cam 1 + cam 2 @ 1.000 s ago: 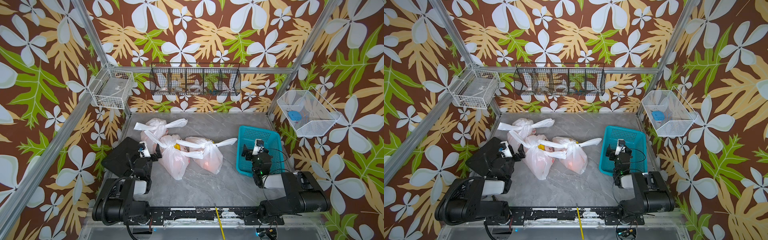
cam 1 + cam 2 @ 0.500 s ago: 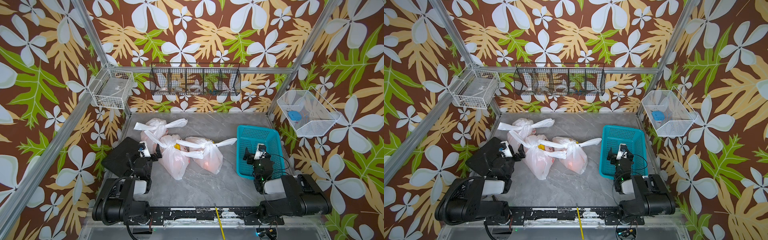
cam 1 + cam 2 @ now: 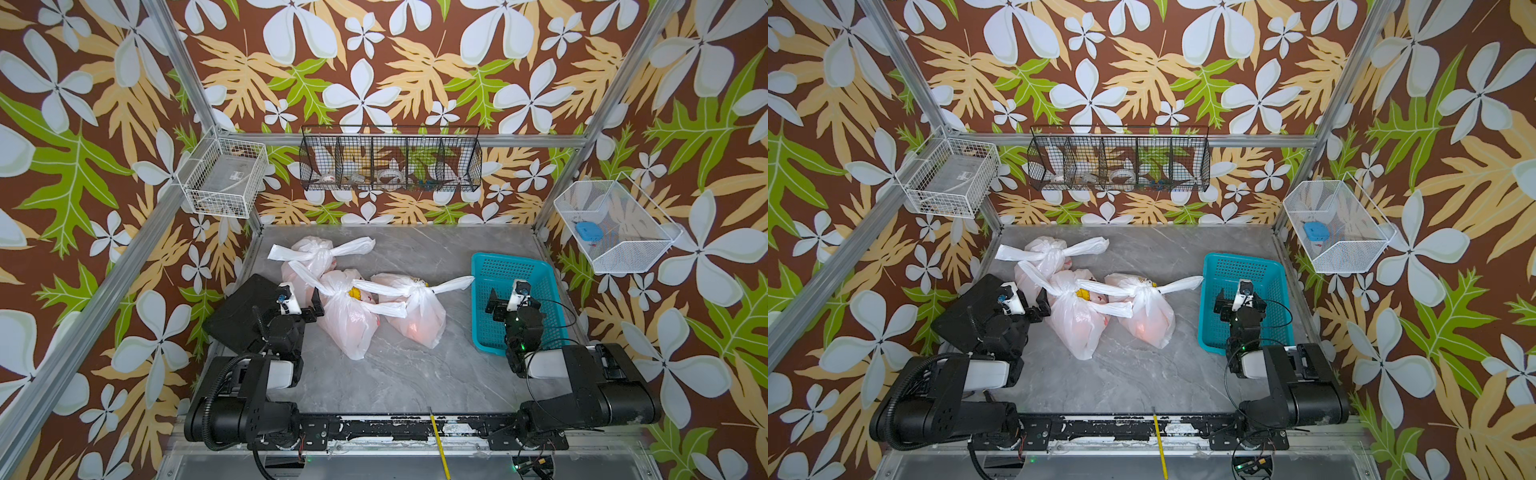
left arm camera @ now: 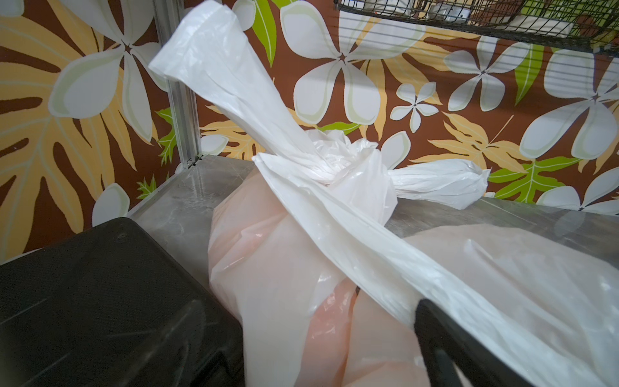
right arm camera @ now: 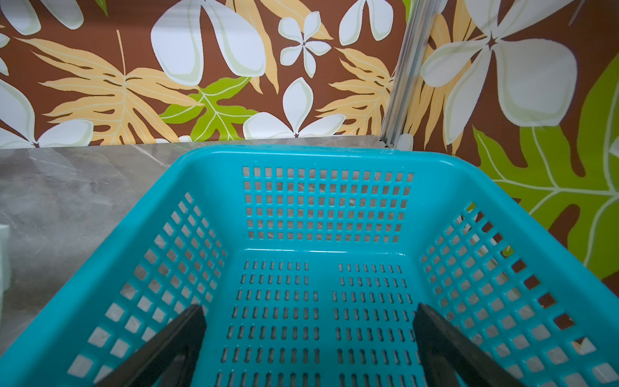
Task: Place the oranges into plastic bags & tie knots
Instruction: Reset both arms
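Plastic bags (image 3: 351, 328): thin translucent film, crinkled, with a soft sheen; knots (image 4: 328, 174) of tightly creased white film. Worktop (image 3: 395, 374): grey marble-look surface, smooth, low gloss. Basket (image 5: 321, 160): teal moulded plastic, perforated, glossy. Black slab (image 4: 100, 301): matt, finely grained. Frame post (image 4: 182, 110): bare brushed metal. Black rack (image 3: 390, 162) and white cage (image 3: 222, 183): coated metal wire

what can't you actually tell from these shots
How many oranges in the plastic bags: both top views, translucent film blurs them.
Teal basket near floor: top views, right arm covers it; right wrist view, bottom edge cuts it.
Black wire rack contents: too small, behind mesh.
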Motion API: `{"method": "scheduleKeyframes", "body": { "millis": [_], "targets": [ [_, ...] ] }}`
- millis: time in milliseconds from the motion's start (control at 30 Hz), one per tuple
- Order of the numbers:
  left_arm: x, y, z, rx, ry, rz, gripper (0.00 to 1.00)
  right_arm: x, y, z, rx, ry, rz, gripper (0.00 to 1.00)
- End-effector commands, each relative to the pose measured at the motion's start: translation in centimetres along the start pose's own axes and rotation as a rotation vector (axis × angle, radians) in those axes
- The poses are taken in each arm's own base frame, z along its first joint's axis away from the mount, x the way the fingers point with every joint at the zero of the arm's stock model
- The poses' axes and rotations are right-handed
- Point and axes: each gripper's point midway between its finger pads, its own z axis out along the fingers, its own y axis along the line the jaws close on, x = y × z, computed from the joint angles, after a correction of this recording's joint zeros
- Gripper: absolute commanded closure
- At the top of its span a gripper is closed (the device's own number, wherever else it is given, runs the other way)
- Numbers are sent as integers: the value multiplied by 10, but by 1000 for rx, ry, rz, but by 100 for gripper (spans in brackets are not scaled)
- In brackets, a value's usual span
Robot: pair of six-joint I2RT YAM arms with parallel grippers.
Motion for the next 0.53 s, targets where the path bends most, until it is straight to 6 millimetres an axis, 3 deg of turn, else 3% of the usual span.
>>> {"method": "scheduleKeyframes", "body": {
  "millis": [0,500],
  "targets": [
    [-7,-1,1,3,-24,-4,0,-2,-1,0,8,-6,11,1],
    [-3,-11,5,44,4,27,0,-2,-1,0,9,-8,11,1]
  ]
}}
